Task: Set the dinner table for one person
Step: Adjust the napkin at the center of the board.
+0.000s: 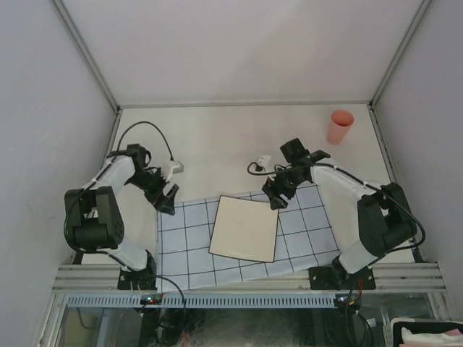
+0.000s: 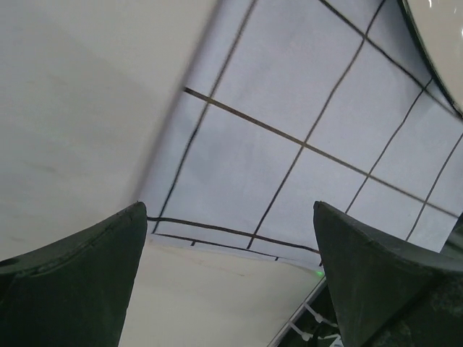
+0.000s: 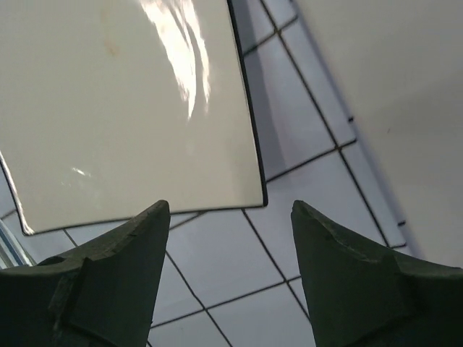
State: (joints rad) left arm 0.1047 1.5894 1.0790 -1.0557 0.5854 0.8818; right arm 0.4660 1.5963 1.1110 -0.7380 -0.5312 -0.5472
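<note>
Surveying surface (image 1: 239,137): large, off-white, rectangular, bounded by grey rails (image 1: 246,277) and pale walls (image 1: 246,50), filling the overhead view from near rail to far wall. Carries a light-blue cloth (image 1: 184,249) with a dark grid, laid at the near edge, middle of the width, slightly askew. Carries also a pink cup (image 1: 339,126), upright, in the far right corner, well apart from cloth and both pincers.

Resting on cloth: square cream plate (image 1: 244,228), flat, roughly central, turned a little off the grid lines. Dark rim line and glossy glare visible from the right wrist.

Left pincer (image 1: 168,200): spread to full width, nothing between the fingers. Poised over far left corner of cloth. Seen from left wrist: cloth edge and bare surface below, sliver of plate at upper right. No contact with cloth.

Right pincer (image 1: 275,194): fingers parted, gap clear, nothing held. Positioned at far right corner of plate, over cloth near its far edge. Seen from right wrist: that plate corner just ahead of the gap between the fingers, grid cloth beneath, bare surface off to the right. Fingertips touch neither plate nor cloth.
</note>
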